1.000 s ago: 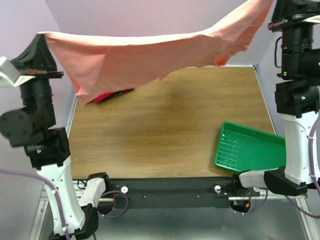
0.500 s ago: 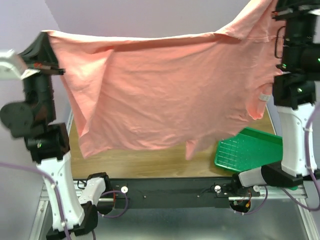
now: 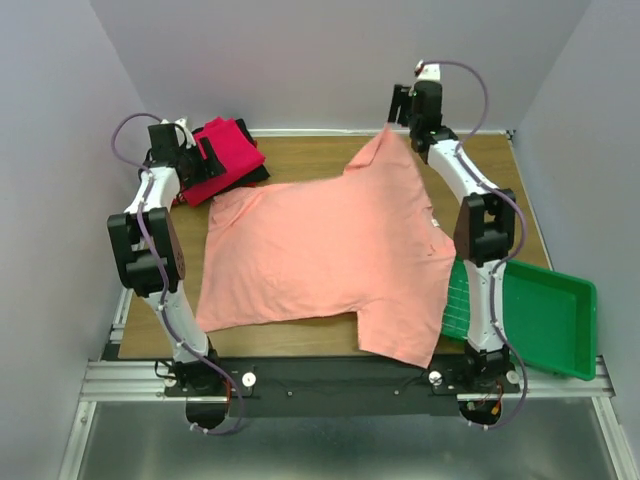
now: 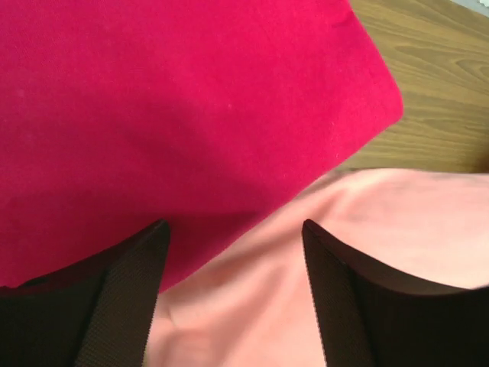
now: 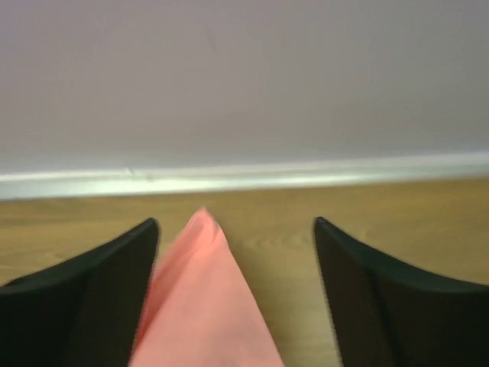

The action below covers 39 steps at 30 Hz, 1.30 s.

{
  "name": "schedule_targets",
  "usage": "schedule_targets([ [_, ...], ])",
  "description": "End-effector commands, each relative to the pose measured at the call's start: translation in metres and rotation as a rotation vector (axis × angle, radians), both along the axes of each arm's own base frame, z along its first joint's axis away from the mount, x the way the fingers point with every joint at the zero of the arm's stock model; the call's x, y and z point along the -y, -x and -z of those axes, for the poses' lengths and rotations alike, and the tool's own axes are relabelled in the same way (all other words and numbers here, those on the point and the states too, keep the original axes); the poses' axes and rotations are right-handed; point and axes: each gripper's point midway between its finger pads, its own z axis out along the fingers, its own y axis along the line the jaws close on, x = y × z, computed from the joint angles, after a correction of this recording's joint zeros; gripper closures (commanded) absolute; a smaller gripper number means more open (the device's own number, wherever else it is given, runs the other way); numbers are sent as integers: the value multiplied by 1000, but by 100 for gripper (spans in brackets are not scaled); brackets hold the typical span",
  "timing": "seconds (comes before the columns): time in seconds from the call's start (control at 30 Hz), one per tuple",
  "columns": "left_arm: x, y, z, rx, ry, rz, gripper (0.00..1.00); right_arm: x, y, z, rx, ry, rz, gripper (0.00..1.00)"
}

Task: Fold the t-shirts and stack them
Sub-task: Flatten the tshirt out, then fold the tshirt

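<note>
A salmon-pink t-shirt (image 3: 320,250) lies spread mostly flat over the middle of the table, its near corner hanging over the front edge. My left gripper (image 3: 205,168) (image 4: 233,225) stands open over the shirt's far-left edge (image 4: 321,260), beside a folded magenta t-shirt (image 3: 228,150) (image 4: 168,115) that rests on a dark one. At the far edge my right gripper (image 3: 393,125) (image 5: 234,223) is open too. The shirt's far corner (image 5: 202,306) is still up in the air between its fingers, nearer the left one.
A green plastic tray (image 3: 545,315) sits at the near right, its left side under the pink shirt's edge. The back wall (image 5: 244,92) is close in front of the right gripper. Bare wood (image 3: 490,180) shows at the far right.
Both arms came down from holding the pink shirt high and stretched. The shirt now lies mostly flat on the table and both grippers have opened and let go of it.
</note>
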Motion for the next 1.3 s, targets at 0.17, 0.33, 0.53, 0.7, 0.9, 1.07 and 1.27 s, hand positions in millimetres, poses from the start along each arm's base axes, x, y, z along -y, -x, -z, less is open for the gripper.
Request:
schedule_targets([
  [0.17,-7,14,-113,229,-75,-68,10,12,23,35,-162,-24,12,0],
  [0.33,21,57,-69,133,-54,-18,10,-10,63,47,-242,-95,-124,0],
  [0.53,67,93,-15,3,-9,47,10,-41,106,95,-408,-213,-283,0],
  [0.7,80,110,15,-78,6,68,10,-47,124,136,-523,-257,-304,0],
  [0.9,83,125,54,-192,20,94,10,-46,137,177,-619,-257,-292,0],
  [1.07,89,130,89,-266,35,125,10,-42,143,208,-690,-246,-271,0],
  [1.27,89,126,114,-319,37,127,10,-36,145,233,-743,-225,-229,0],
])
